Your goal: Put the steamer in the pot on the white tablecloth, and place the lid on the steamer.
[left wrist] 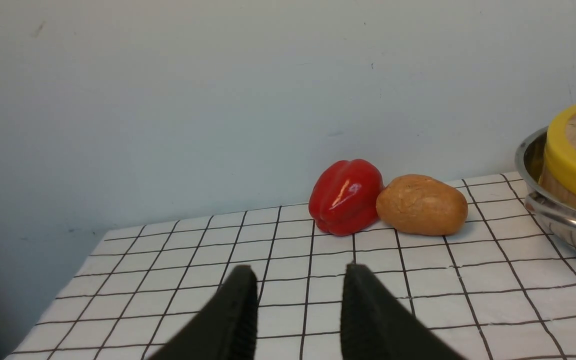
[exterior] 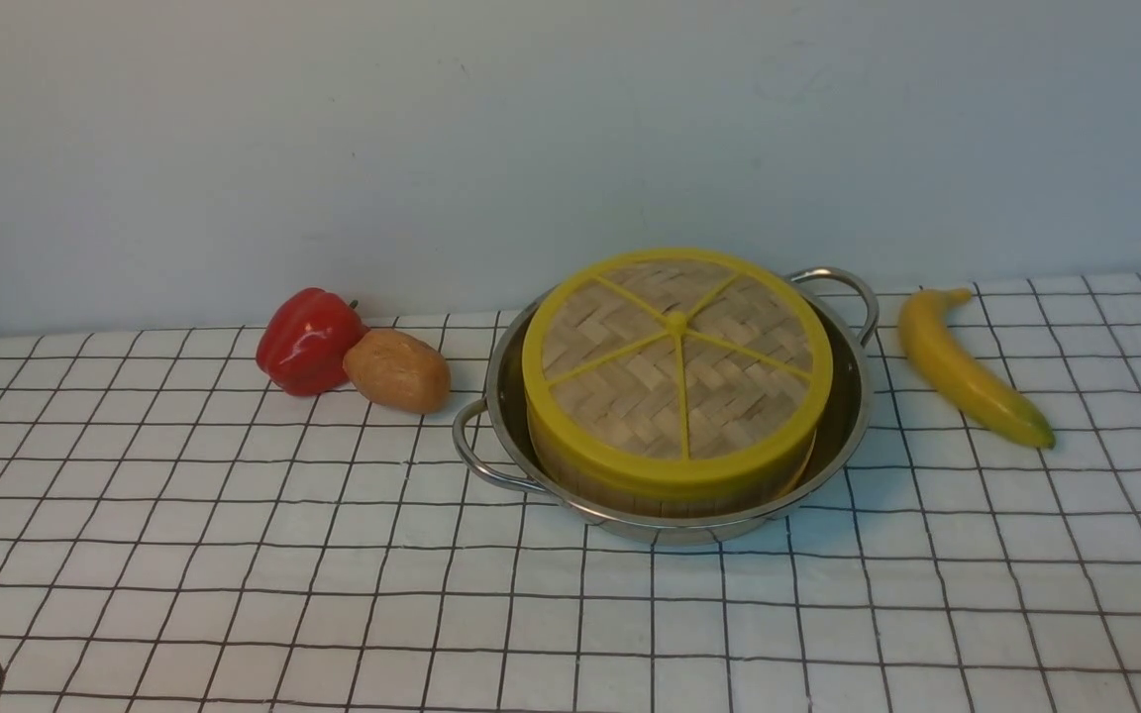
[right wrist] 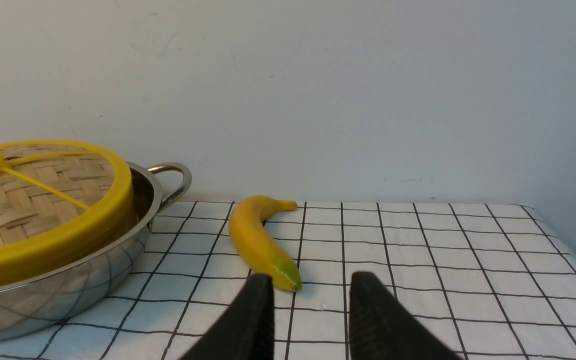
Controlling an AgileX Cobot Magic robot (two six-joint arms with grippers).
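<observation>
A: Which step is this?
B: Seemingly the last one done: the lid (exterior: 677, 368) caps the steamer (exterior: 674, 487) inside the pot (exterior: 843, 421) on the cloth (exterior: 234, 584). Next, probably just parking the arms.
A: Fingers?
B: Left gripper (left wrist: 299, 300) parted, holding nothing; right gripper (right wrist: 311, 305) likewise, well away from the banana (right wrist: 258, 240).

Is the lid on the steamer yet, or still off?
On. The lid covers the steamer, its yellow rim seated around the top, inside the pot. It looks slightly tilted.
</observation>
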